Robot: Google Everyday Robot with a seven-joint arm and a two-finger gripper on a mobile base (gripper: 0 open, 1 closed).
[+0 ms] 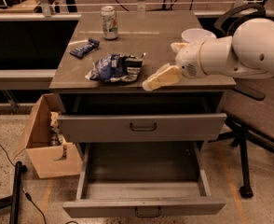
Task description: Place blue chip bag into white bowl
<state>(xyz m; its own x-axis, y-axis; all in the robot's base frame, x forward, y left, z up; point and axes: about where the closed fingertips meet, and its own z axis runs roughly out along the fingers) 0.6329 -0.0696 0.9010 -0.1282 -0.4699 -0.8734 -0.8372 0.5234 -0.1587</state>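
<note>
one raised camera looks down at the table (151,36) front, tool (161,65) over its right.

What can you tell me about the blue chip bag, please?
The blue chip bag is crumpled shiny foil, blue with white and dark patches. It lies near the front edge of the table, unheld. The gripper hangs open just beside it, one fingertip close to its edge.
</note>
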